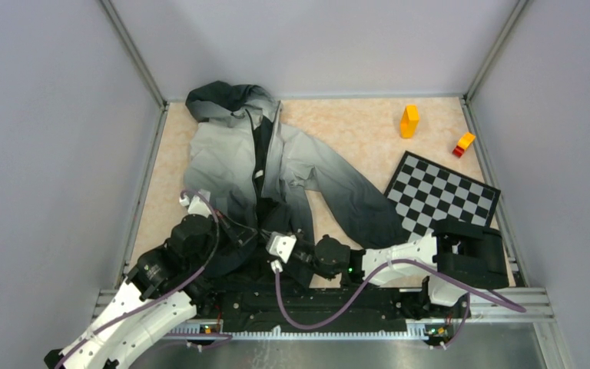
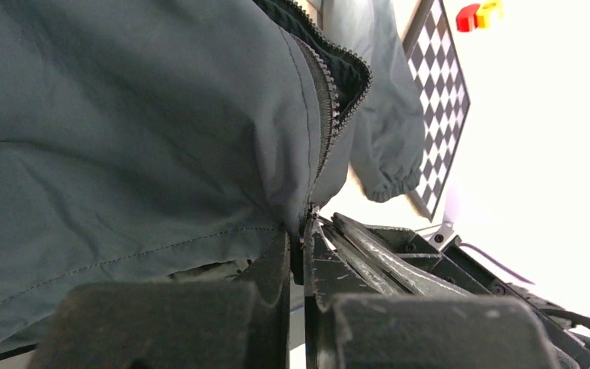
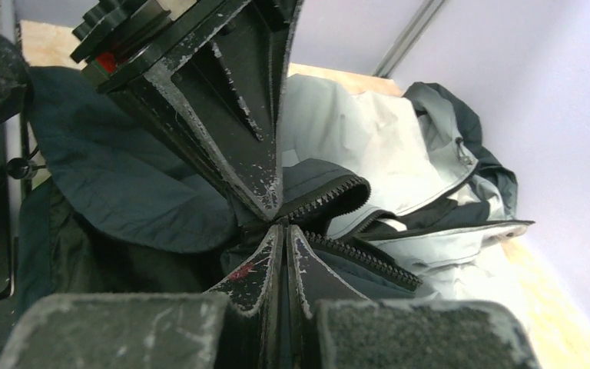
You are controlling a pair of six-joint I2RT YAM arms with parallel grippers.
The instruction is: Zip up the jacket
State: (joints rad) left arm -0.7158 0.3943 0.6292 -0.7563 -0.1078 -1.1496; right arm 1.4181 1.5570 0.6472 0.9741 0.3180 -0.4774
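The left gripper (image 2: 306, 231) and right gripper (image 3: 283, 244) meet, both pinched shut on the near hem of the jacket (image 1: 230, 161), whose zipper (image 1: 261, 165) runs away from them toward the hood (image 1: 223, 98) on the far tabletop (image 1: 353, 131).

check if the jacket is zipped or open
Open: the jacket gapes in the top view; zipper teeth lie apart in both wrist views.

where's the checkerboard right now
In the top external view, the flat black-and-white checkerboard lies on the right side of the tan table, beside the sleeve of the light grey hooded fabric jacket, with the upright orange block beyond it.
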